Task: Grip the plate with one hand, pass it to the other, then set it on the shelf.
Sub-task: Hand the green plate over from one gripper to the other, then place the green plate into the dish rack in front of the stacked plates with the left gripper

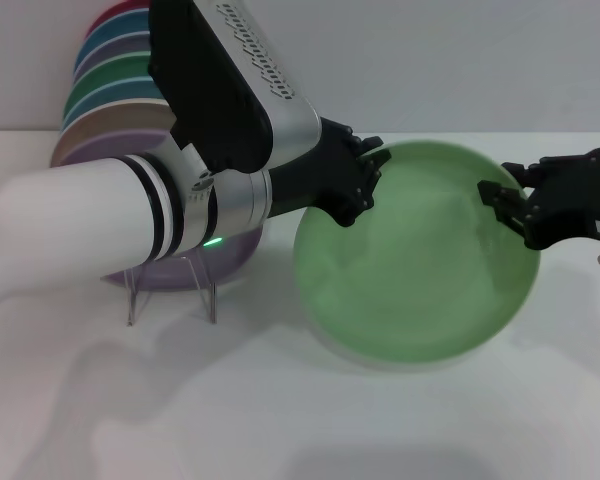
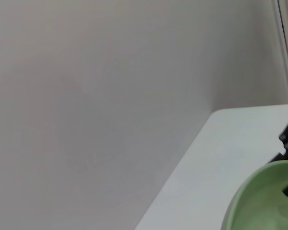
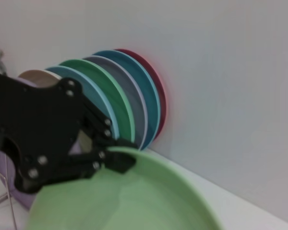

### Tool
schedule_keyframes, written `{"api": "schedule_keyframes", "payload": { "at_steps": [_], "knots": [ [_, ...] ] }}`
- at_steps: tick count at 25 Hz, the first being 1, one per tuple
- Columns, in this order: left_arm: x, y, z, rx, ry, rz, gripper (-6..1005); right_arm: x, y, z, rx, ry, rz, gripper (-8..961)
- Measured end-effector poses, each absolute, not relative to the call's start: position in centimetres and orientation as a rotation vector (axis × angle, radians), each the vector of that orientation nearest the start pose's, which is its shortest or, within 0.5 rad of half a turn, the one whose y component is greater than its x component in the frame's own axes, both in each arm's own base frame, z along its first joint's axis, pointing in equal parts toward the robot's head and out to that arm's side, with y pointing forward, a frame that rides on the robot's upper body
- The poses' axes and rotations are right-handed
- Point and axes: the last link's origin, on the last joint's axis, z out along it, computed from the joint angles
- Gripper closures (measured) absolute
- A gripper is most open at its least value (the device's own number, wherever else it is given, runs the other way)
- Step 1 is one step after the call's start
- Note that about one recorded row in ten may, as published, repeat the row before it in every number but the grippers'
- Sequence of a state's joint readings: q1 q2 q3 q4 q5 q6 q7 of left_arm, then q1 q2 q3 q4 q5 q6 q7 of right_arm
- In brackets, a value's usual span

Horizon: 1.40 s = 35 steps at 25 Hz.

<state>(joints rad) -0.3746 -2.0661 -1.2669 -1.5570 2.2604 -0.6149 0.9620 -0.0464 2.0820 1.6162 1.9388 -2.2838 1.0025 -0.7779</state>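
Note:
The light mint-green plate (image 1: 420, 260) hangs tilted above the white table, its face toward me. My left gripper (image 1: 368, 165), the bulky black one with a small green light on its wrist, is shut on the plate's left rim. In the right wrist view the same gripper (image 3: 113, 158) clamps the far edge of the plate (image 3: 134, 201). My right gripper (image 1: 510, 215) is at the plate's right rim, overlapping it. The left wrist view shows only an edge of the plate (image 2: 264, 201). The shelf (image 1: 170, 292), a metal wire stand, is under my left forearm and carries a lilac plate (image 1: 230, 258).
A row of upright coloured plates (image 1: 110, 90) stands at the back left against the wall, also seen as coloured plates (image 3: 129, 96) in the right wrist view. The white table (image 1: 300, 420) stretches toward me in front of the plate and stand.

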Motion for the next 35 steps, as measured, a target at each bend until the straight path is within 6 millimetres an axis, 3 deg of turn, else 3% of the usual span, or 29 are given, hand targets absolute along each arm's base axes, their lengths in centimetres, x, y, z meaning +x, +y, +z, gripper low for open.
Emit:
{"api": "schedule_keyframes", "payload": {
  "at_steps": [5,7,9,15,17,19,23,26,27,28,31,32,33,35],
  "knots": [
    [-7.6,34.2,-4.1,-2.432,0.032,-0.337,942,18.9,29.0,6.8,-2.218,0.666,0.267,770],
    [-7.5,34.0,-3.7,-2.397,0.059,-0.355,942,20.3,28.6,8.1,-2.160,0.728,0.302,711],
    [-7.5,34.0,-3.6,-2.382,0.068,-0.360,942,21.3,28.3,9.0,-2.119,0.767,0.327,483],
    [-7.0,33.2,-2.9,-2.144,0.227,-0.431,941,24.2,27.6,11.3,-2.026,0.865,0.449,249],
    [-6.0,32.1,-2.5,-1.963,0.330,-0.480,941,26.2,27.2,12.1,-1.983,0.915,0.500,242],
    [-5.7,31.6,-2.2,-1.896,0.366,-0.495,941,27.3,27.2,12.3,-1.966,0.937,0.529,235],
    [-5.5,29.6,-2.0,-1.698,0.476,-0.594,947,28.7,27.4,11.9,-1.956,0.966,0.568,221],
    [-7.0,28.5,-1.6,-1.653,0.495,-0.720,945,29.4,27.6,11.7,-1.959,0.984,0.591,211],
    [-9.2,28.3,-1.0,-1.652,0.486,-0.813,945,29.6,27.7,11.7,-1.963,0.991,0.600,211],
    [-9.2,28.3,-1.0,-1.652,0.486,-0.813,945,29.6,27.7,11.7,-1.963,0.991,0.600,212],
    [-13.2,28.8,0.2,-1.643,0.431,-0.948,947,29.7,27.7,11.7,-1.979,0.991,0.622,213],
    [-15.9,29.2,1.2,-1.614,0.436,-1.009,947,29.7,27.7,11.7,-1.988,0.994,0.640,213],
    [-15.9,29.2,1.2,-1.614,0.436,-1.009,947,29.7,27.7,11.7,-1.988,0.994,0.640,213],
    [-18.2,29.6,2.0,-1.582,0.472,-1.044,946,29.7,27.6,11.7,-2.000,0.994,0.653,214]
  ]
}}
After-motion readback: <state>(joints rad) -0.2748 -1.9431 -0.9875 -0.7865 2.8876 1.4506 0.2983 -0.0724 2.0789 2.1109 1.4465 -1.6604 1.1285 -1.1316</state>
